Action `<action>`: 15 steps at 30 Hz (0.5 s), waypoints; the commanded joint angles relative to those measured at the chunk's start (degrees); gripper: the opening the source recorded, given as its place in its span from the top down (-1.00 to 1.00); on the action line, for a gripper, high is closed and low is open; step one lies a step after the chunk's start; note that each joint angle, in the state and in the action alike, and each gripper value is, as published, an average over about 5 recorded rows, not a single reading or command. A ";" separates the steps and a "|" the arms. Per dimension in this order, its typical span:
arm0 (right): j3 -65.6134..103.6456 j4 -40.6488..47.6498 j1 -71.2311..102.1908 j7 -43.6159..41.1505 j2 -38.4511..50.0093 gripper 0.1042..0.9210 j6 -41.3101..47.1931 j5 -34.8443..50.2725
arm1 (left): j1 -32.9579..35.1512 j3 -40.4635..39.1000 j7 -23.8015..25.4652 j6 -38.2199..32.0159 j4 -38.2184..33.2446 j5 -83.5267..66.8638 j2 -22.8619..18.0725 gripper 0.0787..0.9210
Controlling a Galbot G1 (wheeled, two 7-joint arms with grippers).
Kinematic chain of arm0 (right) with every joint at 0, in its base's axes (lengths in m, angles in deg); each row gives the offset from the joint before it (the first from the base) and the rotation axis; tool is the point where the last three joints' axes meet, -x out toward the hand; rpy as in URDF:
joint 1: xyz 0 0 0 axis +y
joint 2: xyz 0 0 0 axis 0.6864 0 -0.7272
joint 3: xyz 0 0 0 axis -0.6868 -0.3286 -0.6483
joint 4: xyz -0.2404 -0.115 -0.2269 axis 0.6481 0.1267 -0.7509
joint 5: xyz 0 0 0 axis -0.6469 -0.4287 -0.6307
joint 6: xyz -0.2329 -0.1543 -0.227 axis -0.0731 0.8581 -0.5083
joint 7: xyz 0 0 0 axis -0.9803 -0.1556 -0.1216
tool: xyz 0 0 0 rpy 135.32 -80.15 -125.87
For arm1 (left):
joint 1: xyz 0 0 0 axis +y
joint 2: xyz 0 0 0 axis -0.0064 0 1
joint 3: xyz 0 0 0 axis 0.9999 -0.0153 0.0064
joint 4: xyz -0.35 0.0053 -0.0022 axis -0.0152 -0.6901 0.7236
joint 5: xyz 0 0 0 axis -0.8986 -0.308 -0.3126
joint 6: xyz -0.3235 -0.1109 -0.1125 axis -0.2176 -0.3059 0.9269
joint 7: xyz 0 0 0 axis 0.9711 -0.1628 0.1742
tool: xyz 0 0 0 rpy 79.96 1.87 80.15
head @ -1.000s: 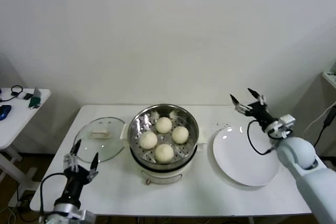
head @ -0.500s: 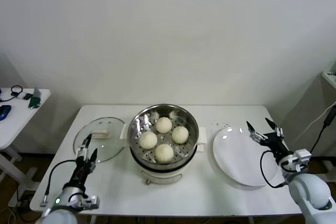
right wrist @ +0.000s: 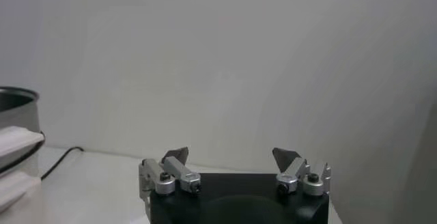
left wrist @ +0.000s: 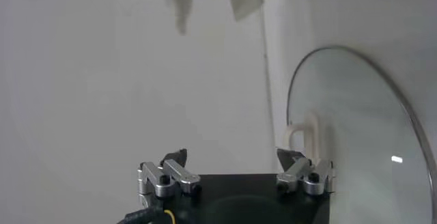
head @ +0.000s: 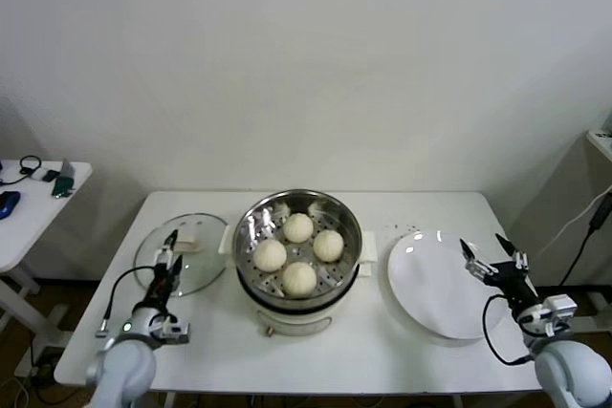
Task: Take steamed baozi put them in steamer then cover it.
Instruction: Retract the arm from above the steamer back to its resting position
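Several cream-white baozi (head: 299, 278) sit on the perforated tray inside the shiny steel steamer (head: 252, 219) at the table's middle. The clear glass cover (head: 206, 268) with its cream handle (head: 188, 241) lies flat on the table left of the steamer; it also shows in the left wrist view (left wrist: 355, 143). My left gripper (head: 168, 253) is open and empty, over the cover's near edge. My right gripper (head: 490, 255) is open and empty at the right edge of the white plate (head: 430, 284).
A side table (head: 29, 207) with small items stands at the far left. The white table's front edge (head: 335, 384) runs near both arms. A white table's corner shows at the right.
My left gripper has moved forward to the cover's edge. My right gripper has drawn back and down from above the plate's far side to its right edge.
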 commanded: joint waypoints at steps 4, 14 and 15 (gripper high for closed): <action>1.15 -0.54 1.72 -0.26 -0.69 -0.76 -0.51 -2.31 | -10.66 -0.51 -1.67 -1.02 15.42 2.03 -1.46 -0.77; 1.50 -0.58 2.00 -0.60 -0.63 -0.76 -1.02 -3.42 | -14.62 -0.72 -2.30 -1.58 19.63 2.36 -2.24 -0.77; 1.48 -0.60 2.00 -0.64 -0.69 -0.76 -1.06 -3.57 | -15.02 -0.73 -2.41 -1.60 20.07 2.40 -2.37 -0.77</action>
